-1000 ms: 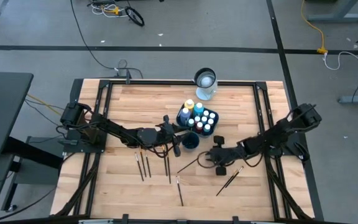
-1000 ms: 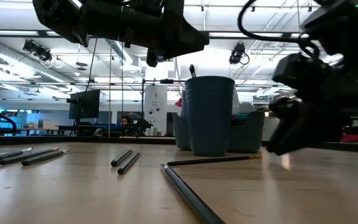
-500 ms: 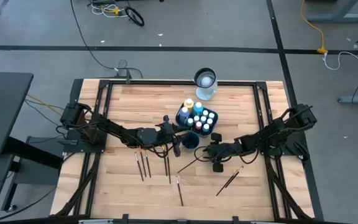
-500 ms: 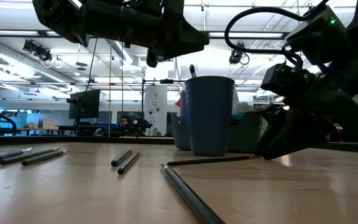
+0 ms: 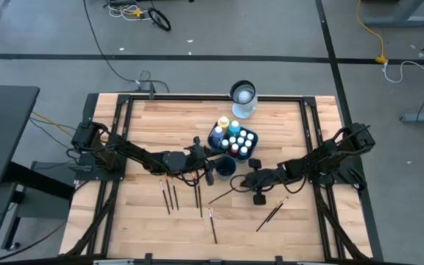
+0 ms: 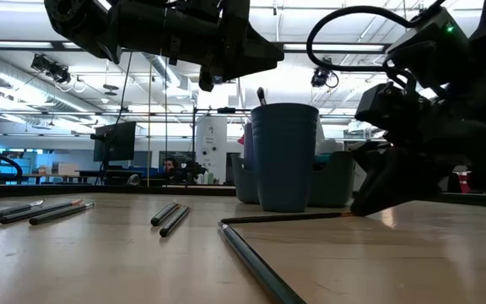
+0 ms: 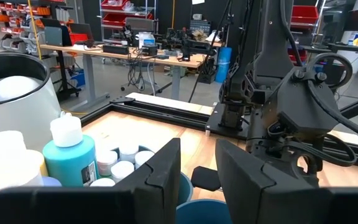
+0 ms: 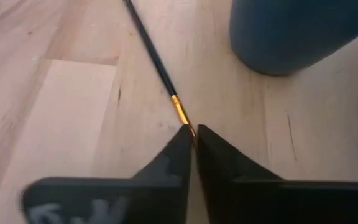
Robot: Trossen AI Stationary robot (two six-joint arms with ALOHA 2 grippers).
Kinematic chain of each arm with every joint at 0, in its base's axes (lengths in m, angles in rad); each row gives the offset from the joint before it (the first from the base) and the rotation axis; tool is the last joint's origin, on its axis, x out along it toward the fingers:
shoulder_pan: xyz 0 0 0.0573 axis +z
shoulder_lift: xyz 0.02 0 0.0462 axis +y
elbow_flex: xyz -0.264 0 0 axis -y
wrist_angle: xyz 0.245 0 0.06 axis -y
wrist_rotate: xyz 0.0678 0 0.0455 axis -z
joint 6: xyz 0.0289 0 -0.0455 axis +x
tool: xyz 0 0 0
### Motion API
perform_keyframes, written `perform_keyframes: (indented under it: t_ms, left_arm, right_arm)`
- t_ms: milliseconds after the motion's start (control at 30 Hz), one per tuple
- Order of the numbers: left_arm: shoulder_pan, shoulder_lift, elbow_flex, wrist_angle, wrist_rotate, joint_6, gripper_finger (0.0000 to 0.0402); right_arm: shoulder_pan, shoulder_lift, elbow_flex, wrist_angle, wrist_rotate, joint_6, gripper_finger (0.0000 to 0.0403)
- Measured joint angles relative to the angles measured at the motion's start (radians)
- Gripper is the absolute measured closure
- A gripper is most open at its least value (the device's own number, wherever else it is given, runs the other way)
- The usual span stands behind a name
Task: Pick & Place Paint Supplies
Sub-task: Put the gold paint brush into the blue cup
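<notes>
On the wooden bench point(image 5: 146, 125), the left claw point(image 5: 209, 175) hangs slightly parted over the blue cup point(image 5: 225, 166), while the right claw point(image 8: 192, 138) pinches the gold-ferruled tip of a brush point(image 8: 153, 56) lying just beside that cup.

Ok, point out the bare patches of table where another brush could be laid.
Free: the far-left boards between the table frame and the bottle caddy; also the near-right corner beyond the stray brush. Crowded: the middle, where the blue cup, both grippers and scattered brushes lie.
</notes>
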Motion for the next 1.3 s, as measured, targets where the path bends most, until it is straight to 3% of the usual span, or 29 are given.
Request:
perform_keyframes:
  t_ms: [67,367,533,733,933,1133,1300]
  left_arm:
    - [0.000,0.000,0.000,0.000,0.000,0.000,0.0293]
    - [0.000,0.000,0.000,-0.013,-0.001,0.000,0.0293]
    - [0.000,0.000,0.000,-0.019,-0.001,-0.003,0.0293]
    - [-0.002,-0.038,0.000,-0.026,-0.025,0.103,0.0293]
    - [-0.025,-0.197,0.001,-0.033,-0.105,0.294,0.0293]
    - [-0.035,-0.397,0.002,-0.180,-0.135,0.355,0.0293]
    - [-0.036,-0.507,0.002,-0.366,-0.133,0.281,0.0293]
  right_arm:
    - [0.000,0.000,0.000,0.000,-0.011,-0.001,0.0395]
    - [0.069,-0.085,-0.006,-0.031,-0.102,-0.082,0.0400]
    - [0.139,-0.231,0.001,-0.075,0.004,-0.148,0.0401]
    - [0.208,-0.411,0.190,-0.581,0.172,-0.184,0.0402]
    - [0.249,-0.423,0.522,-1.068,0.349,-0.301,0.0402]
    - [0.240,-0.387,0.821,-1.335,0.431,-0.485,0.0403]
    - [0.160,-0.383,0.924,-1.406,0.398,-0.554,0.0403]
